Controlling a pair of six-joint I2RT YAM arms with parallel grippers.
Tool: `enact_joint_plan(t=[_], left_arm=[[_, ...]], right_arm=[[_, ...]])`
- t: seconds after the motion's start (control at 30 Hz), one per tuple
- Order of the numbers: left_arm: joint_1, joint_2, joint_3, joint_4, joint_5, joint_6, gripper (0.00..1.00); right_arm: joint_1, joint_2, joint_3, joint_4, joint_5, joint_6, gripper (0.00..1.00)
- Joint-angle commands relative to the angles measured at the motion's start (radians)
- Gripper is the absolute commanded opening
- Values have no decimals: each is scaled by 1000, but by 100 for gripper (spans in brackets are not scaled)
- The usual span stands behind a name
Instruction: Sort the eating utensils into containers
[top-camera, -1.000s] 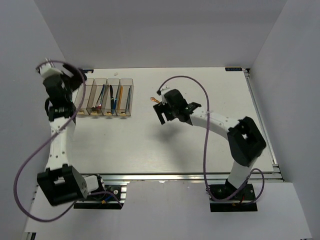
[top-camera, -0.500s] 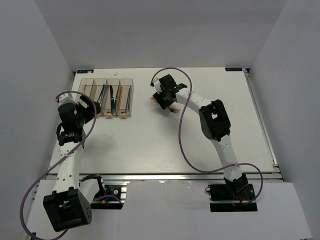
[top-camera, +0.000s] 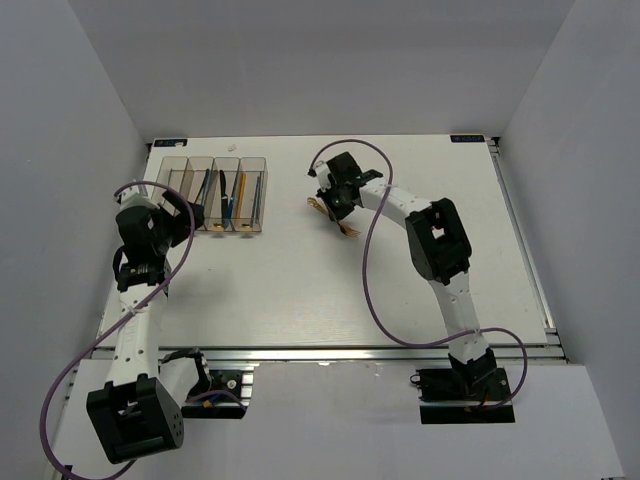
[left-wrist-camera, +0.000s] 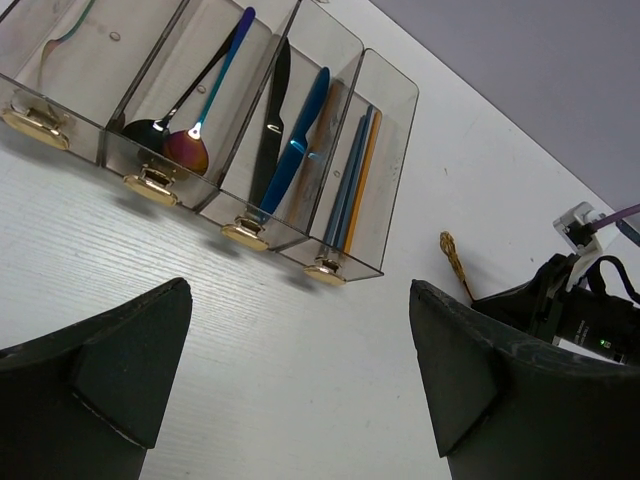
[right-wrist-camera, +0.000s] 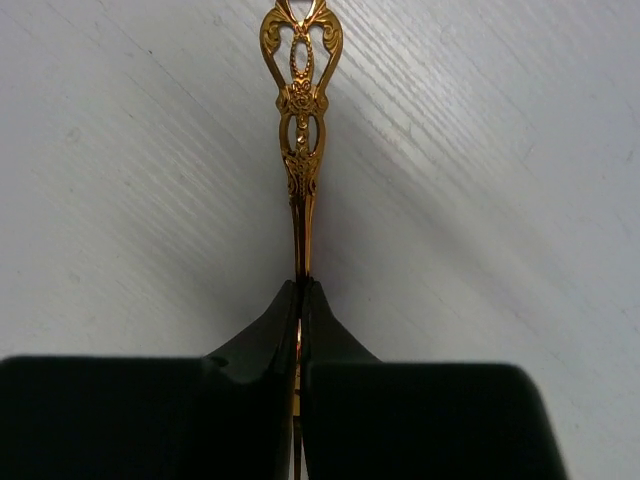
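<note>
A gold utensil with an ornate openwork handle (right-wrist-camera: 301, 120) lies on the white table, and my right gripper (right-wrist-camera: 300, 286) is shut on its thin shank; its working end is hidden under the fingers. From above, the right gripper (top-camera: 335, 203) is at the table's middle back, with gold ends showing on both sides. The containers (top-camera: 172, 186) stand at the back left. They hold two spoons (left-wrist-camera: 185, 145), a black knife (left-wrist-camera: 276, 110), a blue knife (left-wrist-camera: 303, 130) and chopsticks (left-wrist-camera: 355, 180). My left gripper (left-wrist-camera: 300, 292) hovers open just in front of them, holding nothing.
Small gold knobs (left-wrist-camera: 146, 186) mark the near ends of the bins. The gold utensil's tip (left-wrist-camera: 455, 262) shows right of the bins in the left wrist view. A purple cable (top-camera: 372, 250) loops over the table beside the right arm. Grey walls enclose three sides.
The right arm has reached to the gold utensil and its gripper has closed on it. The left arm came down in front of the bins, open.
</note>
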Motion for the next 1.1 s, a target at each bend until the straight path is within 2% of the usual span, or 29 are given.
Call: enact_joint_plan(t=[0.0, 0.07, 0.1, 0.13, 0.2, 0.23, 0.3, 0.37, 0.43, 0.53, 0.67, 0.87, 1.07], left_arm=[[-1, -17, 4, 31, 54, -7, 98], [-3, -14, -18, 92, 114, -35, 98], [-6, -8, -54, 136, 222, -93, 98], [-12, 2, -73, 252, 279, -131, 98], [-43, 42, -126, 357, 382, -249, 98], [-79, 56, -142, 440, 385, -282, 98], [-135, 61, -167, 500, 359, -345, 98], [-262, 73, -182, 565, 291, -371, 98], [-363, 96, -176, 621, 225, -400, 98], [-435, 156, -159, 686, 189, -432, 98], [-477, 225, -132, 715, 168, -446, 97], [-488, 280, -139, 718, 154, -460, 86], [-509, 323, -128, 759, 194, -488, 72]], right_arm=[[-5, 5, -93, -140, 40, 75, 0], [-4, -40, -156, -90, 59, 160, 0], [-4, -108, -185, -64, 59, 196, 0], [-4, -152, -220, -28, 51, 242, 0], [6, -297, -345, 98, 2, 340, 0], [27, -383, -415, 136, 7, 392, 0], [58, -457, -468, 206, 46, 454, 0], [110, -534, -524, 239, 106, 555, 0], [156, -571, -546, 253, 111, 609, 0], [223, -629, -580, 283, 120, 667, 0], [274, -704, -597, 320, 97, 698, 0], [326, -750, -574, 342, 53, 704, 0], [358, -717, -532, 348, 27, 702, 0]])
